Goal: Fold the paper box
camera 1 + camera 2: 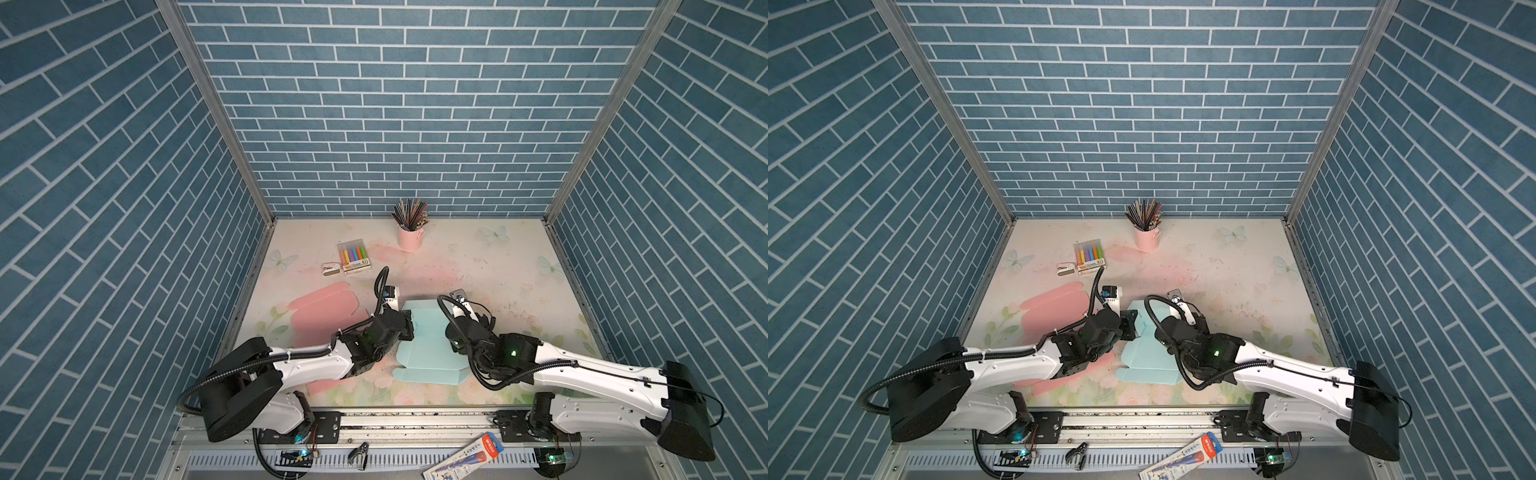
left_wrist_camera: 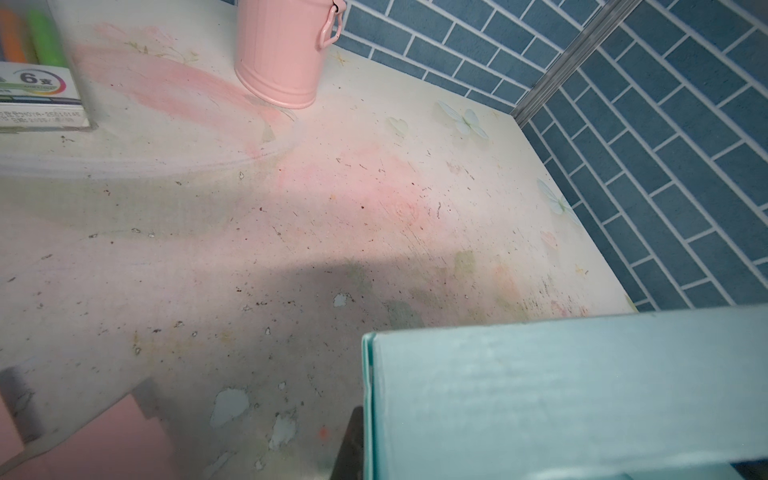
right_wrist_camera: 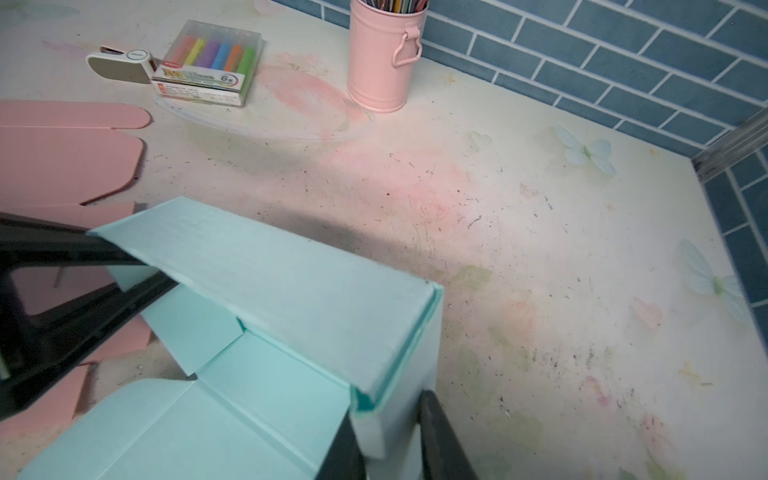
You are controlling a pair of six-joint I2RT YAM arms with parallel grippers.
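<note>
The pale teal paper box [image 1: 424, 336] sits in the middle of the flower-printed counter [image 1: 498, 266], between the two arms. Its long lid panel lies flat towards the front edge.

The left pincer [image 1: 409, 328] is closed almost tight on the left end of the raised far panel. In the left wrist view one dark finger [image 2: 353, 440] lies just outside that panel's edge. This grip seems meant to keep the panel upright and the base from sliding while the other arm works.

The right pincer [image 3: 390, 432] stands astride the panel's right end, one jaw on either side and a little apart. I cannot tell whether the jaws actually press on the paper. Holding both ends suits the step I take this to be, which is rolling the far flap over and down into the base.

The box is only half formed. Its creased base lies open, a small side tab stands inside near the left corner, and the far panel leans inward over it, doubled at its right edge and not yet tucked.

A flat pink cardboard blank [image 1: 324, 311] lies well clear to the left. A pink metal pail of pencils [image 1: 409, 237] and a clear pack of highlighters [image 1: 353, 257] stand near the back.
</note>
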